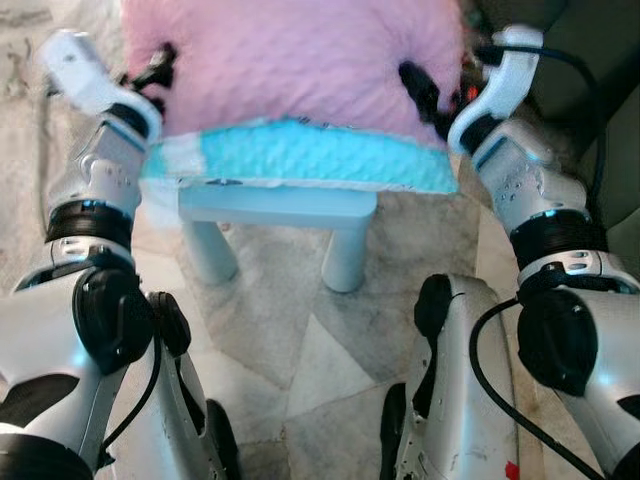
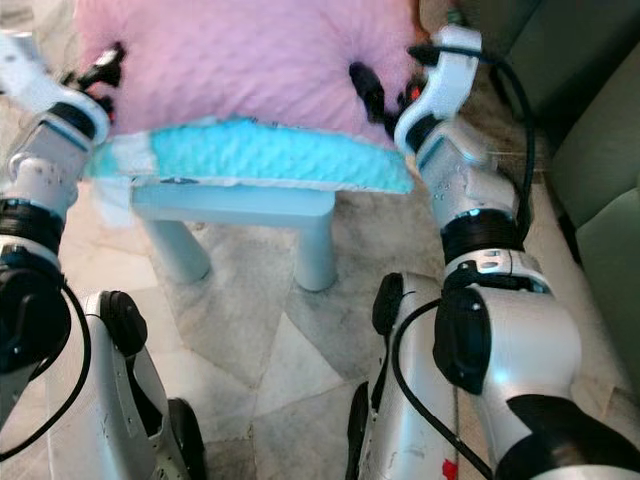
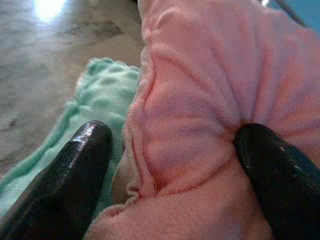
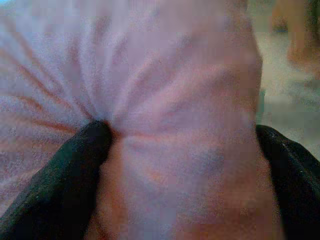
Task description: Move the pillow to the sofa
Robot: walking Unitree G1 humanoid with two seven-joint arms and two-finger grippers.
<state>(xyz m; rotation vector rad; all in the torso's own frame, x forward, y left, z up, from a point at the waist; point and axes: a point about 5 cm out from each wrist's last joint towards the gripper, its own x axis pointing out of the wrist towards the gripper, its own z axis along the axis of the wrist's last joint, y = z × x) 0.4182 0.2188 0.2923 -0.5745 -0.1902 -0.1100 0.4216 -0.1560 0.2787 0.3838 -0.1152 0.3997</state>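
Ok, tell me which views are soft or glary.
Right wrist view: soft all over, pink pillow blurred against the black fingers. Left wrist view: sharper, with a bright glare patch on the floor. Head views: evenly lit, reasonably sharp.

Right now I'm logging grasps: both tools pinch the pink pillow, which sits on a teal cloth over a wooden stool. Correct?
Almost. The left tool and right tool do pinch the pink pillow on the teal cloth, but the left eye view shows a pale blue stool, not a wooden one.
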